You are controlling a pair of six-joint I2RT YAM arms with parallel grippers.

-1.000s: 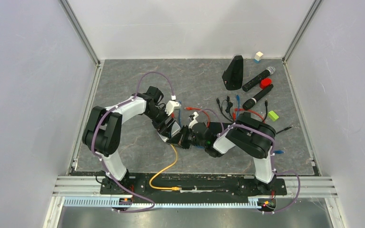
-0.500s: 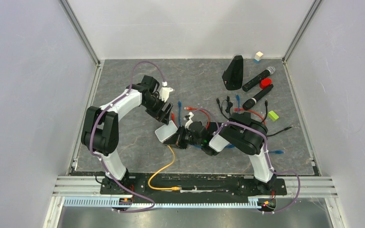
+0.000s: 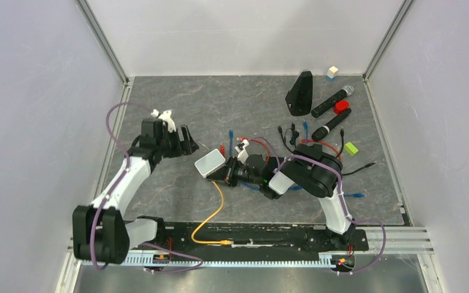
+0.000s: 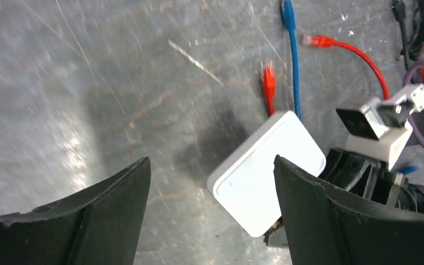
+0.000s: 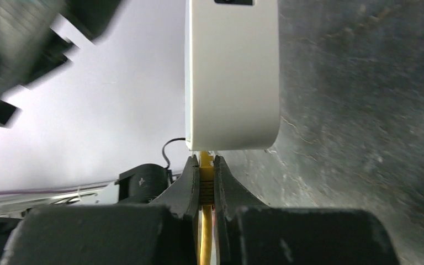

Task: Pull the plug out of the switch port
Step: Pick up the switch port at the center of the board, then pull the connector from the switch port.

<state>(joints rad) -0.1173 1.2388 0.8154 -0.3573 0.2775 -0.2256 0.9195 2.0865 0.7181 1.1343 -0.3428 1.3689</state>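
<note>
The white switch (image 3: 210,163) is held up over mid-mat, also visible in the left wrist view (image 4: 265,174) and edge-on in the right wrist view (image 5: 232,72). A yellow plug (image 5: 205,175) sits in the port on its lower edge, and its yellow cable (image 3: 212,212) trails toward the near rail. My right gripper (image 5: 205,160) is shut on that plug, low against the switch's right side (image 3: 228,176). My left gripper (image 3: 186,140) hangs open to the left of the switch, apart from it, with only mat between its fingers (image 4: 211,163).
Loose red (image 3: 258,144), blue (image 3: 231,135) and black (image 3: 289,135) cables lie just behind the switch. At the back right stand a black wedge (image 3: 300,93), two microphones (image 3: 331,101), a red cap (image 3: 342,107), a green block (image 3: 350,148) and a small cube (image 3: 332,72).
My left gripper has come off the switch, opened a little wider and swung back to the left. The switch has shifted slightly left with my right gripper still on the plug.
</note>
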